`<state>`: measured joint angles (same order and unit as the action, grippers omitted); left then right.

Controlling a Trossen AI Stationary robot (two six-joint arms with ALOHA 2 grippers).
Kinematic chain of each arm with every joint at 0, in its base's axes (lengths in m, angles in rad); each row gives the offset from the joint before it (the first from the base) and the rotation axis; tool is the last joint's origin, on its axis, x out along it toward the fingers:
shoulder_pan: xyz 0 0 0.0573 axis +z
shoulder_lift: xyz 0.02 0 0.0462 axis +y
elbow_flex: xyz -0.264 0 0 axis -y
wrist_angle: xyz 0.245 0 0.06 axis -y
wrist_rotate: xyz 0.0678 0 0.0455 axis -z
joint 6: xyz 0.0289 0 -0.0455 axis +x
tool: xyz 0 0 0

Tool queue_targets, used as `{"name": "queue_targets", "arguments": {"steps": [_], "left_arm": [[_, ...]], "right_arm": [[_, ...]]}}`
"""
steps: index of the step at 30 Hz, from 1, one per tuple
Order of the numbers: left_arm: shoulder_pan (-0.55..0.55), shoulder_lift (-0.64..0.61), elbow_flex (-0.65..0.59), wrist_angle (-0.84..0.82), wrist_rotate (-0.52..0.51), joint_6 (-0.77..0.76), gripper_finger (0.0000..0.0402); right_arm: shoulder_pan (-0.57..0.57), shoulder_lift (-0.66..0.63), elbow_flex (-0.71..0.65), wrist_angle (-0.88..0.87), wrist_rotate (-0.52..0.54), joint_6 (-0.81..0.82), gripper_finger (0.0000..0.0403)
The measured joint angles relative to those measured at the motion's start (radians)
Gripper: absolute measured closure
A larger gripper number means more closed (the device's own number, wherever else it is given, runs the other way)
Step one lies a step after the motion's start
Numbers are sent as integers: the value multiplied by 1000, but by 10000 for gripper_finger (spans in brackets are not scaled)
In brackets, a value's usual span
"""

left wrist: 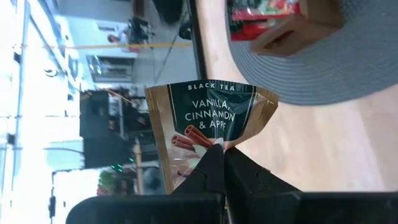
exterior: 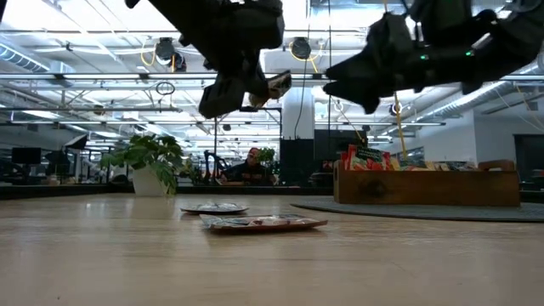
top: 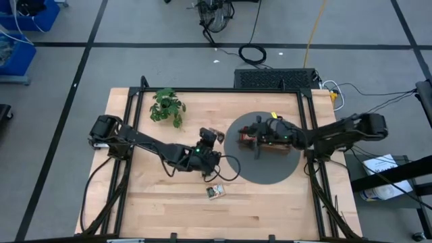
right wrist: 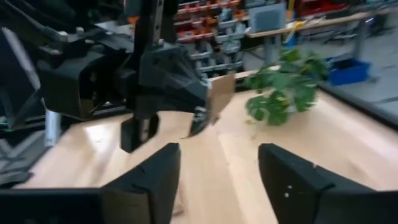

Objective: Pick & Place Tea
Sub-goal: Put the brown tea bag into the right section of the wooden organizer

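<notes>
A brown and dark green tea sachet (left wrist: 205, 118), printed "Black Tea", hangs above the table's middle with my left gripper (top: 208, 140) shut on it. Two more tea sachets (top: 216, 192) lie flat on the wood toward the near edge. The brown wooden tray (exterior: 425, 185) with several upright sachets stands on a round grey mat (top: 263, 170). My right gripper (right wrist: 217, 180) hovers open above the tray's left end, level, facing the left gripper, with nothing between its fingers. My left gripper pinches the sachet's edge (left wrist: 214, 142) between its two fingers. The fingers come from the table's left, slanting slightly down. The sachet sticks out beyond the fingertips (exterior: 274, 85), lifted well clear of the table, with its printed face toward the wrist camera.
A small leafy plant (top: 167, 106) in a white pot stands at the table's far left. Black frame rails run along the left and right table edges. Bare wood lies between the mat and the near edge.
</notes>
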<state>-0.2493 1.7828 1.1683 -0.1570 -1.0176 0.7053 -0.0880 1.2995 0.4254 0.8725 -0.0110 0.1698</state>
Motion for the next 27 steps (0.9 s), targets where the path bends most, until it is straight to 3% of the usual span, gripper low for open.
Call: {"name": "queue_targets", "arguments": {"steps": [7,15,22,27], "left_arm": [[0,-2,0,73,18,92,401],[0,-2,0,73,22,74,401],[0,-2,1,77,23,72,401],[0,-2,1,93,24,72,401]], "right_arm": [[-23,175,118,18,-48,11,183],[-23,219,209,25,-147,-6,196],[-25,220,226,5,-148,-21,210],[-29,220,226,-21,-148,-25,241]]}}
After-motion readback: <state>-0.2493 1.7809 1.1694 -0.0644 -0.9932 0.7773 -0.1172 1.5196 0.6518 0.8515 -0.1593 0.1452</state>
